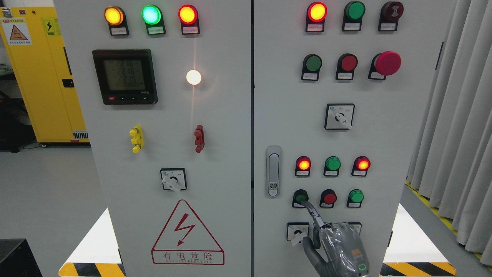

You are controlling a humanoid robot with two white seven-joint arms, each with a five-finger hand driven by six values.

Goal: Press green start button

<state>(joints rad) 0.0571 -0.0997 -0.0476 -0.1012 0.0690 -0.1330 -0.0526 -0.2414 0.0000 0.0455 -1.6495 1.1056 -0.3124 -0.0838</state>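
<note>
The green start button sits at the left of the lowest button row on the right cabinet door. My right hand comes up from the bottom edge, right of the middle. Its index finger is stretched out with the tip touching the green button. The other fingers are curled and hold nothing; the thumb sticks out to the left. The left arm is out of view.
A red button and another green button sit right of the pressed one. A rotary switch lies just left of my hand. A door latch is at the door's left edge. Curtains hang at the right.
</note>
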